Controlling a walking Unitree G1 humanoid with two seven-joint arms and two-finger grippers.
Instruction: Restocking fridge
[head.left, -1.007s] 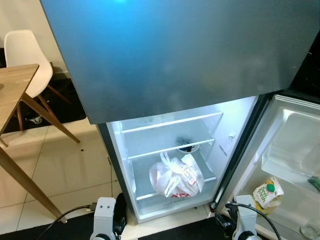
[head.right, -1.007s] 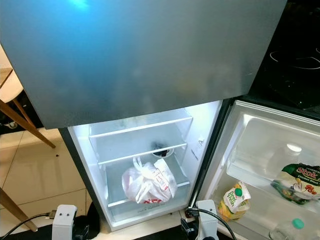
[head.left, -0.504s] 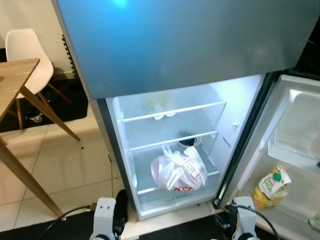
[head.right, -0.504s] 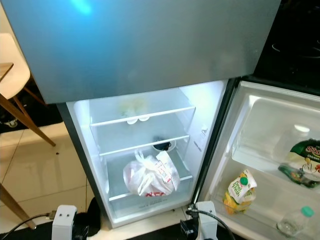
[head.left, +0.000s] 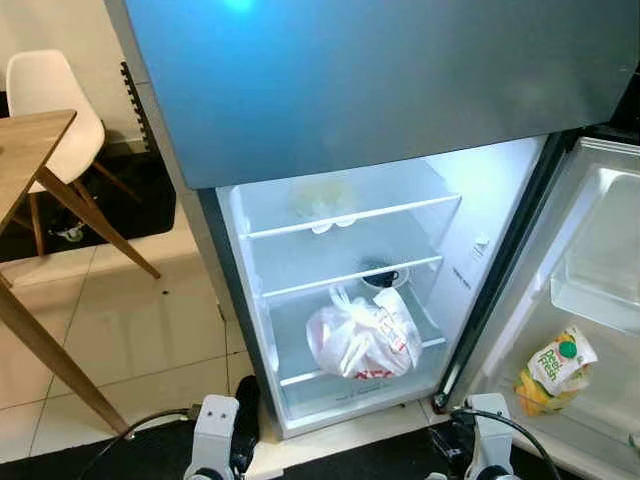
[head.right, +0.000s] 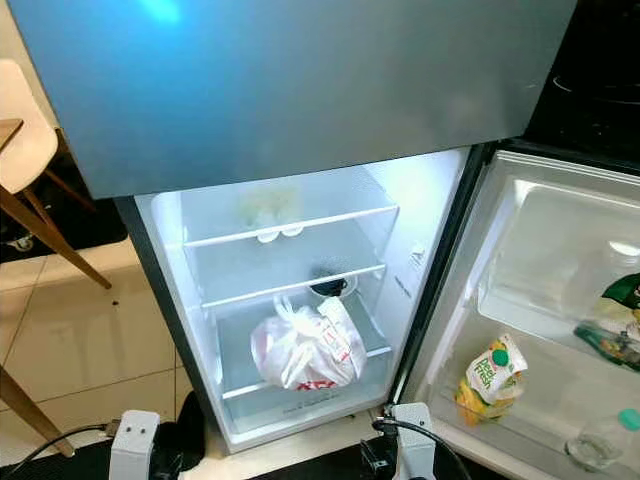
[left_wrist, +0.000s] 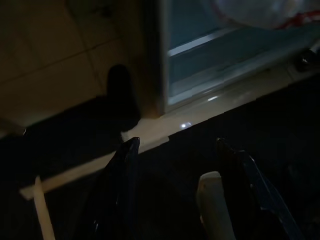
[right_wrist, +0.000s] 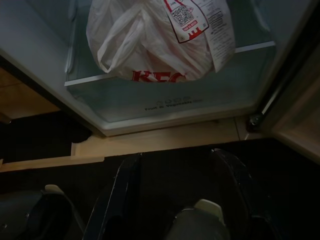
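- Fridge (head.left: 340, 240): lower door (head.right: 540, 300) swung open to the robot's right, interior lit.
- White KFC bag (head.left: 362, 340) sits on the lowest glass shelf (head.left: 300, 375), knotted at top, receipt stuck to it.
- Dark bowl (head.left: 381, 276) on the same shelf, behind the bag.
- Door bin holds a green-and-yellow carton (head.right: 486, 372), tilted.
- Left gripper (left_wrist: 180, 190): low, over the dark floor before the fridge; fingers apart, holding nothing.
- Right gripper (right_wrist: 175, 195): low, facing the bag; fingers apart, holding nothing.
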